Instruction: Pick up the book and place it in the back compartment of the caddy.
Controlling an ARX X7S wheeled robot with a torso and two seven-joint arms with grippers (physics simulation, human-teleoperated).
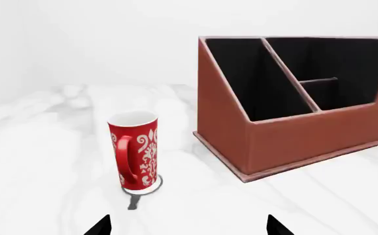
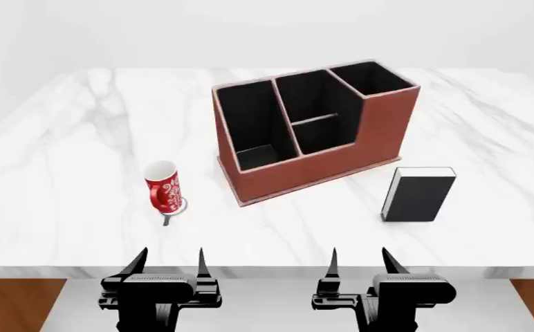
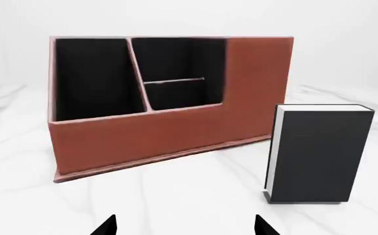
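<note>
black book (image 2: pixel 419 195), white page edges, standing upright

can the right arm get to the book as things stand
Probably yes. The book stands upright on the table, apart from the caddy, just ahead of the right gripper, whose jaws are open with nothing between.

Both wrist views show only the black tips of the fingers (image 1: pixel 101 226), the caddy (image 1: pixel 287 142) runs off the left wrist picture's edge, and the mug (image 2: pixel 162 187) pattern shows clearly in the left one.
</note>
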